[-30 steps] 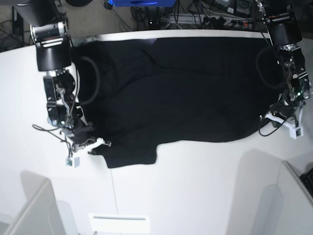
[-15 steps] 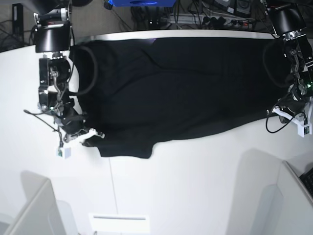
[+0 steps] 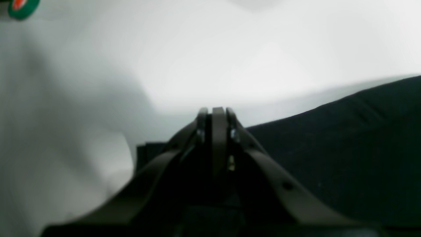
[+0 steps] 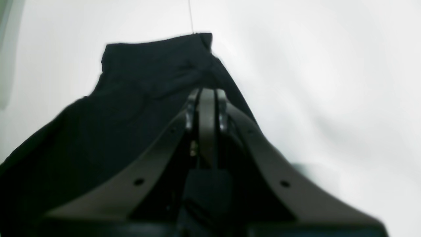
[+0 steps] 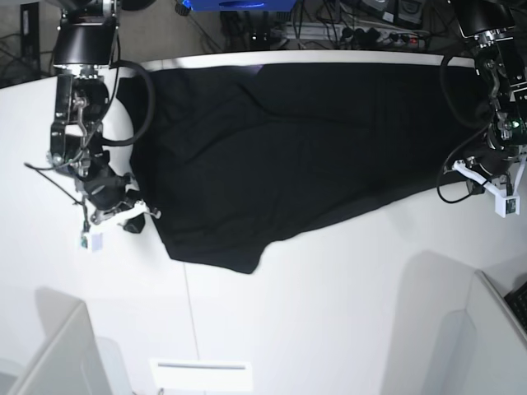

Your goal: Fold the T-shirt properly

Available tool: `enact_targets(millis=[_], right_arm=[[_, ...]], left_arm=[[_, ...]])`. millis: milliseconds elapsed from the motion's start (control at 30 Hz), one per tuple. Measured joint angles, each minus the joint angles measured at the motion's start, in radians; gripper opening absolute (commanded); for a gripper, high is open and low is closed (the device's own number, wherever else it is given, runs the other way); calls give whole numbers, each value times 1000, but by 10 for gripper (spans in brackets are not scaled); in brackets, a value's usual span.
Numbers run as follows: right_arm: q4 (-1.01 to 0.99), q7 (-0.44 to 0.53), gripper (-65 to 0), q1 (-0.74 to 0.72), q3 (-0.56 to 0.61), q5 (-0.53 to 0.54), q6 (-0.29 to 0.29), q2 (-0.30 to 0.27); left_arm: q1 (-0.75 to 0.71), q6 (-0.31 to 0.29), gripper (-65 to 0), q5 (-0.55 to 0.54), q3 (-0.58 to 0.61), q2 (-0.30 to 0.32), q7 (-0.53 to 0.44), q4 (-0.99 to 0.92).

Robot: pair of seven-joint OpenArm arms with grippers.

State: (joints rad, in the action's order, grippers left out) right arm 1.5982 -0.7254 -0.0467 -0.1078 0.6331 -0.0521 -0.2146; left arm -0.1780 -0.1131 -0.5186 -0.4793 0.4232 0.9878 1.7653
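T-shirt (image 5: 296,140), one only, black and plain on the side facing up, lies spread across the far half of the white table (image 5: 329,313), reaching from my right arm at the scene's left to my left arm at the scene's right. Its near edge slants, and one flap hangs nearest at lower left. The base view alone shows this whole outline and both of my arms at once; the wrist views show only small parts of it.

Table: one white surface, bare over its near half in the base view.

Arms: two. My right gripper (image 5: 123,216) sits at the cloth's left edge, my left gripper (image 5: 486,174) at its right edge.

Right wrist view: my right gripper (image 4: 207,93) has its fingers clenched together, and black T-shirt (image 4: 108,112) cloth bunches around and beyond the tips, with a short squared flap standing up past them. The blur hides the contact itself, but the cloth gathers at the tips, so I read this as grasping the T-shirt.

Left wrist view: my left gripper (image 3: 217,113) is likewise clenched, tips pressed together. The T-shirt (image 3: 345,151) fills the right side, and its edge runs to the fingers. Whether cloth is pinched there I cannot tell.

A green roll (image 3: 21,6), one, shows only at the left wrist view's top left corner.
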Motion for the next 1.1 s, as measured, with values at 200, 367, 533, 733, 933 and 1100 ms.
enact_targets(millis=[200,367,533,733,933,1100], right_arm=[[-201,-76,-650,-195,64,-3,3,5],[-415,-92,-356,-354,182,7,10,19],[-597,-86,-215,-450,241,-7,8,13],[-665,10,-239,-469,283,-2,8,13],[-697,17,-300,-474,328,-2,8,20],[-696,22,-413,-475,337,-1,8,48]], left_arm=[[3,-1,-650,-1,2,-1,-2,-3],[0,0,-650,0,1,-2,0,-10],[-8,0,-650,1,-7,-2,0,-9],[-7,0,-650,1,-7,-2,0,-9],[-8,0,-650,1,-7,-2,0,-10],[-8,0,-650,4,-7,-2,0,-10]])
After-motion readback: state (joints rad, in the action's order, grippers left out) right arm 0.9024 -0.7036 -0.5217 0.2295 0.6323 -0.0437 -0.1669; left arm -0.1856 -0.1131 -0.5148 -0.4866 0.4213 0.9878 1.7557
